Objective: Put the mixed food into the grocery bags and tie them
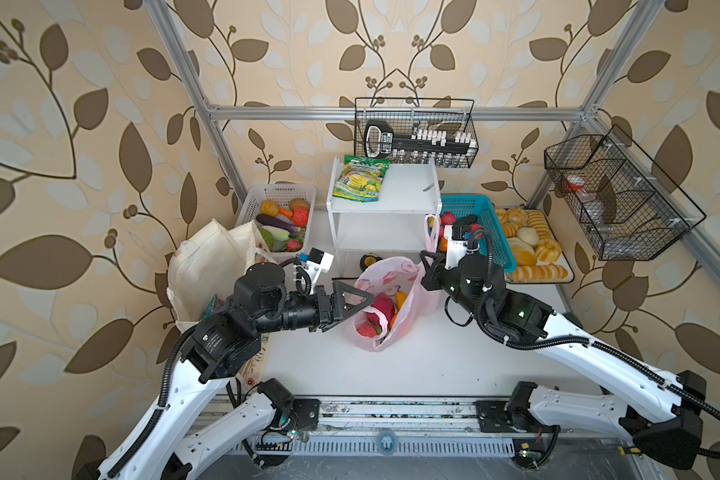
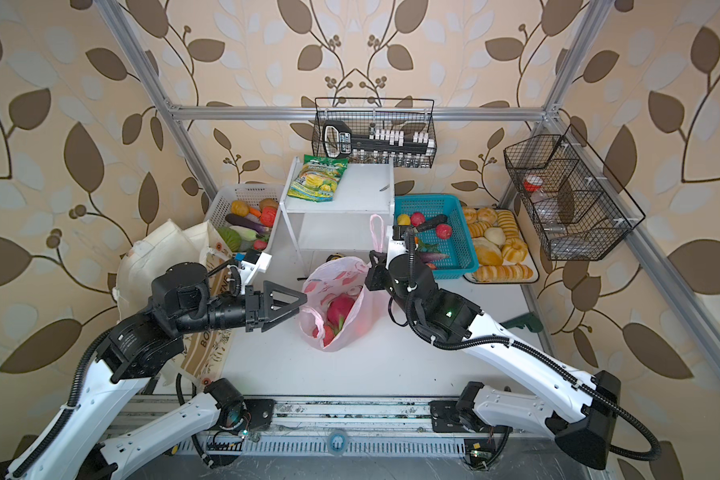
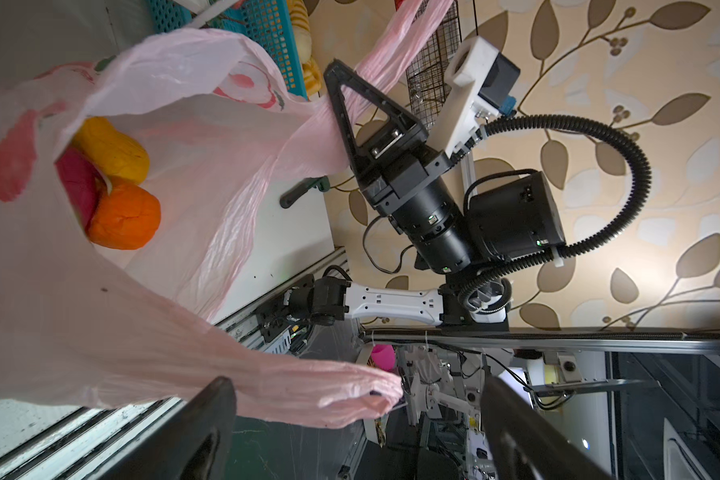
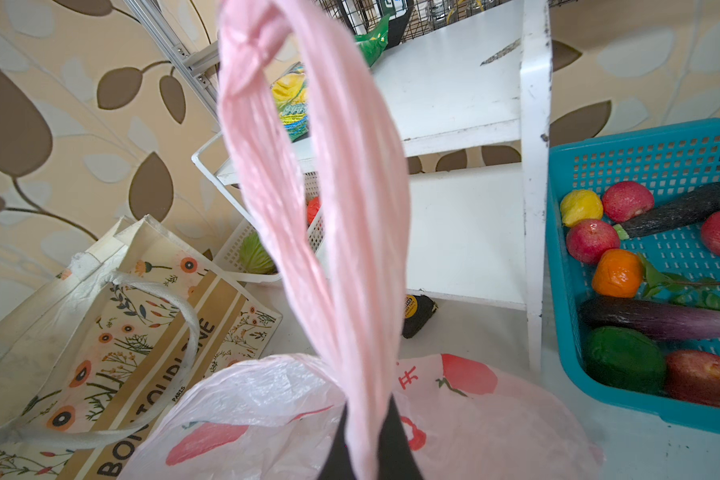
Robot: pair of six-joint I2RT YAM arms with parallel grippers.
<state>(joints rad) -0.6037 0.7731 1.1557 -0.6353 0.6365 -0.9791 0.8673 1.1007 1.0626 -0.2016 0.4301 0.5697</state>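
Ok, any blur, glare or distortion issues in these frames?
Both top views: sharp, evenly lit, wide-angle stretch at the edges. Left wrist view: left gripper dark and blurred up close. Right wrist view: pink bag handle close to the lens, blocking the middle.

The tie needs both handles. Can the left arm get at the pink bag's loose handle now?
Probably yes: the loose handle lies right between the open fingers of the left gripper, with nothing in the way. The right gripper pinches the other handle.
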